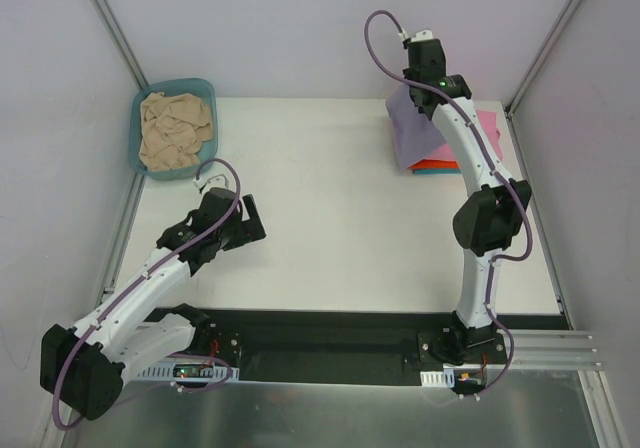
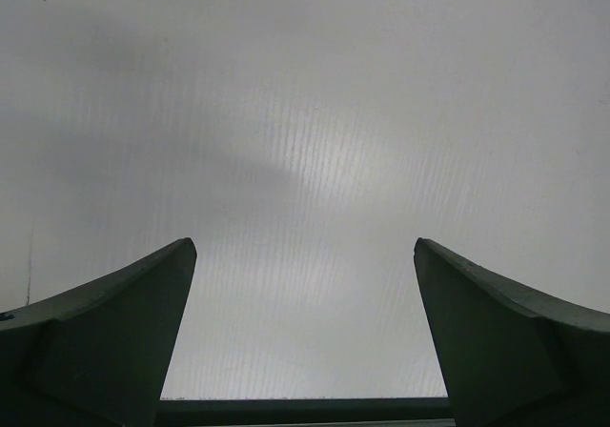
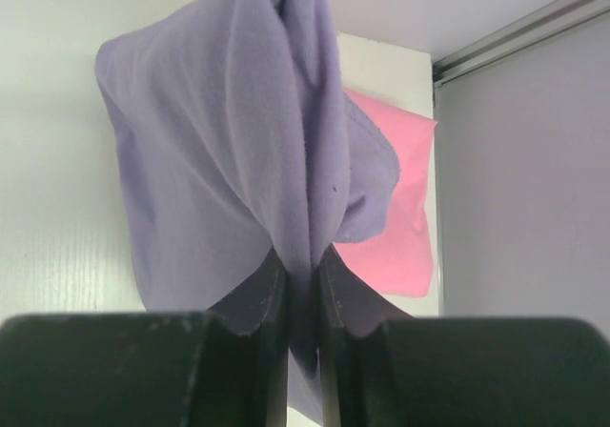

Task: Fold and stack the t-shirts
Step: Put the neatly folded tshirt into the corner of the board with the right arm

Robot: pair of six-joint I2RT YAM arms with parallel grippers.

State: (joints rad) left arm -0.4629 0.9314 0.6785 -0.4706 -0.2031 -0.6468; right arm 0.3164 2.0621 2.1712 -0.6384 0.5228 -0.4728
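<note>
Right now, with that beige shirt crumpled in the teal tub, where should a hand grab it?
Probably a raised wrinkle on top of the beige shirt, coming straight down from above: the basin walls ring the heap, so sideways is blocked. The open left hand is nearest; the right hand is pinching the lavender shirt.

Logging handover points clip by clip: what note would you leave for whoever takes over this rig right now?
Left gripper: open, empty, over the bare table.
Right gripper: shut on the lavender shirt, which hangs bunched above the stack at the far right corner.
Done: pink, orange-red and teal shirts lie folded in the stack.
Left: set the lavender shirt folded on the stack; then fold and stack the beige shirt, crumpled in the basin.
</note>
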